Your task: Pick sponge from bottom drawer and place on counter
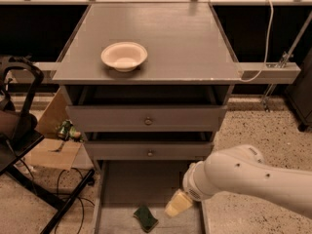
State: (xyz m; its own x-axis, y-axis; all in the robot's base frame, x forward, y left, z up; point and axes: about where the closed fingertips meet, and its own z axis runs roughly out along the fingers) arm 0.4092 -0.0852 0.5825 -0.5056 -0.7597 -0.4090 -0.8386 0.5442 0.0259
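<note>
The sponge (146,219), dark green face up, lies on the floor of the open bottom drawer (122,189), near its front. My gripper (177,204) hangs low over the drawer's right side, just right of the sponge and apart from it. Only its pale yellowish tip shows below the white arm (243,177). The counter (195,38) is the grey cabinet top above, with a cream bowl (124,56) on its left half.
Two upper drawers with round knobs (147,121) are slightly pulled out above the bottom drawer. A black chair frame (19,121) and cardboard (48,145) stand at the left. A white cable (265,33) hangs at the counter's right edge.
</note>
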